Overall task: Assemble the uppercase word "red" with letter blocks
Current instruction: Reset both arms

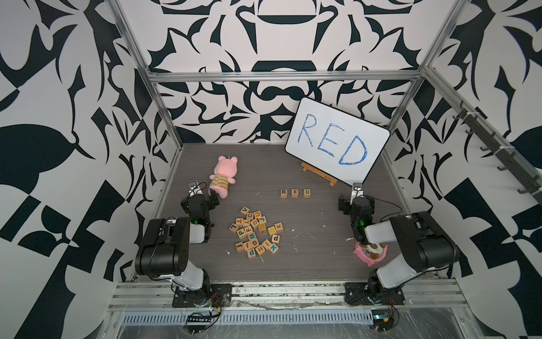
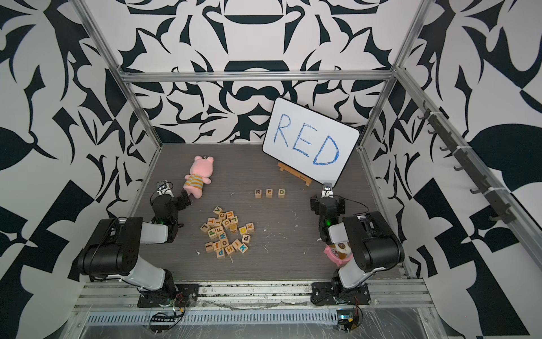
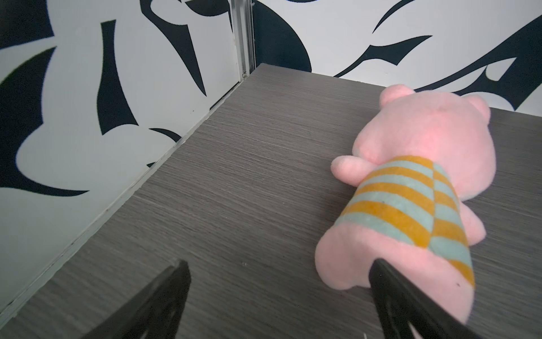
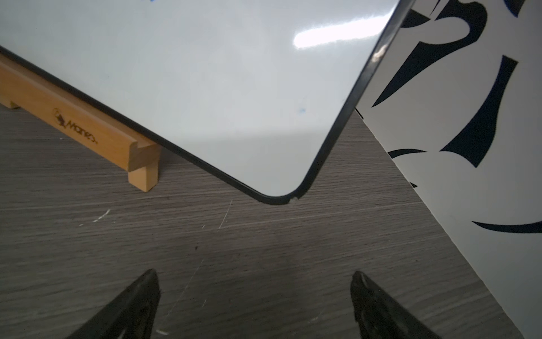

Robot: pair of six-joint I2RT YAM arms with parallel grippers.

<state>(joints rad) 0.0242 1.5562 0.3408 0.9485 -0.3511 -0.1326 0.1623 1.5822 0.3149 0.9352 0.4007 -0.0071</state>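
Observation:
In both top views three letter blocks stand in a row at mid-table, reading R (image 1: 283, 193), E (image 1: 295, 192), D (image 1: 307, 192), with small gaps between them: the word "red" (image 2: 269, 192). A loose pile of several more letter blocks (image 1: 255, 232) lies nearer the front. My left gripper (image 3: 280, 264) is open at the left side, well away from the row. One of its fingertips (image 3: 381, 267) is against the bottom of a pink plush toy (image 3: 425, 176). At the right, my right gripper (image 4: 253, 274) is open and empty over bare table, facing the whiteboard's lower corner.
A whiteboard (image 1: 337, 141) with blue "RED" leans on a small wooden easel (image 1: 318, 173) at the back right. The plush toy (image 1: 223, 179) lies at the back left. A pink dish-like toy (image 1: 371, 252) sits under the right arm. Patterned walls enclose the table.

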